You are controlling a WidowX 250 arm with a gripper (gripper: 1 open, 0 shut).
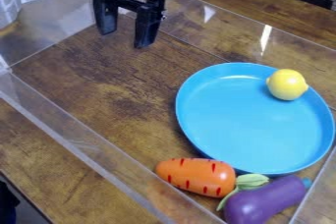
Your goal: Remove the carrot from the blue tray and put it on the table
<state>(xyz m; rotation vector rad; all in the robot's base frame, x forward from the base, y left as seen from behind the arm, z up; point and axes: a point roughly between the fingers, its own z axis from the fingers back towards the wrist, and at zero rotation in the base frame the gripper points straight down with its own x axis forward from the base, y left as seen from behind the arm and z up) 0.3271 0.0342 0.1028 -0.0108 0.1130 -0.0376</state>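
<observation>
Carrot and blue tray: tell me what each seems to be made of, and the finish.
The carrot looks like molded hard plastic, slightly glossy, judging by its smooth, even orange skin and sharp dark stripes. The blue tray seems to be plastic too, satin rather than shiny: its flat color is uniform with a thin rim, though coated metal isn't ruled out.
</observation>
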